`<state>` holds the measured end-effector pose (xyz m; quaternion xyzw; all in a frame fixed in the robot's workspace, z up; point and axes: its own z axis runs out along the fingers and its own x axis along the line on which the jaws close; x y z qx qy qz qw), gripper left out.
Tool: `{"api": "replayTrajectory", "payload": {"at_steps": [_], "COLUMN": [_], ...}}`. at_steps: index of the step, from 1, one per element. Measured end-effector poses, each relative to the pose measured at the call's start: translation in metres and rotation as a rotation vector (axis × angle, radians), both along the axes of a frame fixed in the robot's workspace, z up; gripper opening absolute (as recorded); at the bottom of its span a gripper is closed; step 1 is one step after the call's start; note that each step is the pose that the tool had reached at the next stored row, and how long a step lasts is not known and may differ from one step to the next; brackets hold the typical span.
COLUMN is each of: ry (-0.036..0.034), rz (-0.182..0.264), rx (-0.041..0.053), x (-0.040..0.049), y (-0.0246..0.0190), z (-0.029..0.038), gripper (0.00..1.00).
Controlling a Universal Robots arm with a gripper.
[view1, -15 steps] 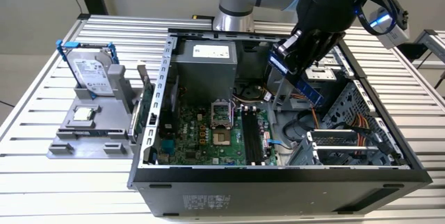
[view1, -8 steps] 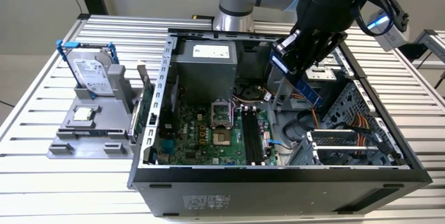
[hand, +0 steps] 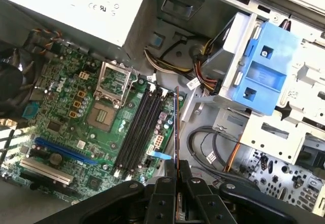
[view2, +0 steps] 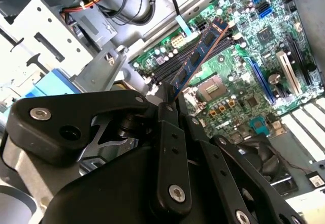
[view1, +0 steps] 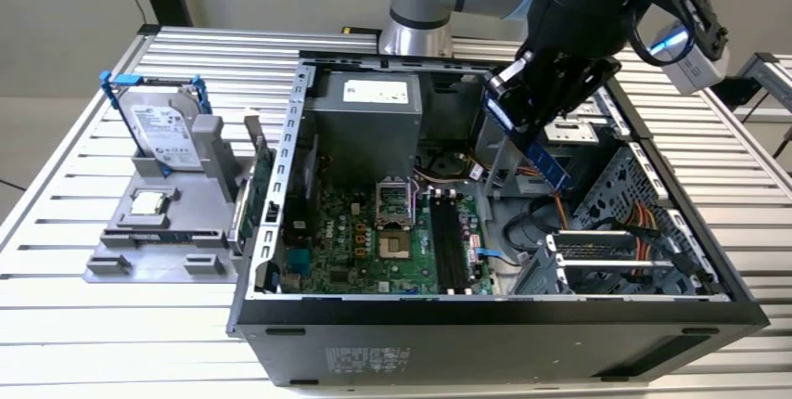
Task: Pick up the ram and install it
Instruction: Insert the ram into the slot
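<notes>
My gripper [view1: 541, 102] is shut on the ram [view1: 552, 163], a thin blue stick with dark chips that hangs tilted over the open computer case [view1: 495, 311]. The stick is in the air, above and to the exterior view's right of the long black memory slots [view1: 448, 241] on the green motherboard [view1: 340, 241]. In the second wrist view the ram [view2: 199, 55] sticks out from between the black fingers [view2: 170, 132] toward the slots [view2: 167, 66]. In the first wrist view the ram [hand: 176, 127] shows edge-on beside the slots [hand: 138, 130].
A silver hard drive with blue rails [view1: 161, 125] stands in a grey fixture [view1: 148, 241] on the exterior view's left, with a small chip [view1: 148, 202] lying on it. Inside the case are the power supply [view1: 365, 116], cables [view1: 557, 204] and a metal drive cage [view1: 619, 250].
</notes>
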<state>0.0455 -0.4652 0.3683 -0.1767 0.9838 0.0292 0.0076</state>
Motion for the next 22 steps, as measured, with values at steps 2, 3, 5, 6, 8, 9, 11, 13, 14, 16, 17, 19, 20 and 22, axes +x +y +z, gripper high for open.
{"api": "replayTrajectory", "payload": {"at_steps": [2, 3, 5, 6, 8, 9, 11, 13, 14, 16, 17, 19, 20, 22], "ry": [0.0000, 0.0000, 0.0000, 0.0000, 0.0000, 0.0000, 0.0000, 0.0000, 0.0000, 0.0000, 0.0000, 0.0000, 0.0000, 0.0000], "rz": [-0.015, -0.023, -0.036, -0.043, -0.057, -0.063, -0.075, -0.086, -0.090, -0.093, -0.094, -0.094, -0.095, -0.095], "rx": [0.0000, 0.0000, 0.0000, 0.0000, -0.0001, 0.0000, 0.0000, 0.0000, 0.0000, 0.0000, -0.0001, 0.0000, 0.0000, 0.0000], "x": [0.0000, 0.0000, 0.0000, 0.0000, 0.0000, 0.0000, 0.0000, 0.0000, 0.0000, 0.0000, 0.0000, 0.0000, 0.0000, 0.0000], "y": [0.0000, 0.0000, 0.0000, 0.0000, 0.0000, 0.0000, 0.0000, 0.0000, 0.0000, 0.0000, 0.0000, 0.0000, 0.0000, 0.0000], "z": [-0.0001, -0.0001, -0.0002, -0.0002, -0.0003, -0.0003, -0.0004, -0.0005, -0.0005, -0.0005, -0.0005, -0.0005, -0.0006, -0.0005], "gripper": [0.00, 0.00, 0.00, 0.00, 0.00, 0.00, 0.00, 0.00, 0.00, 0.00, 0.00, 0.00, 0.00, 0.00]}}
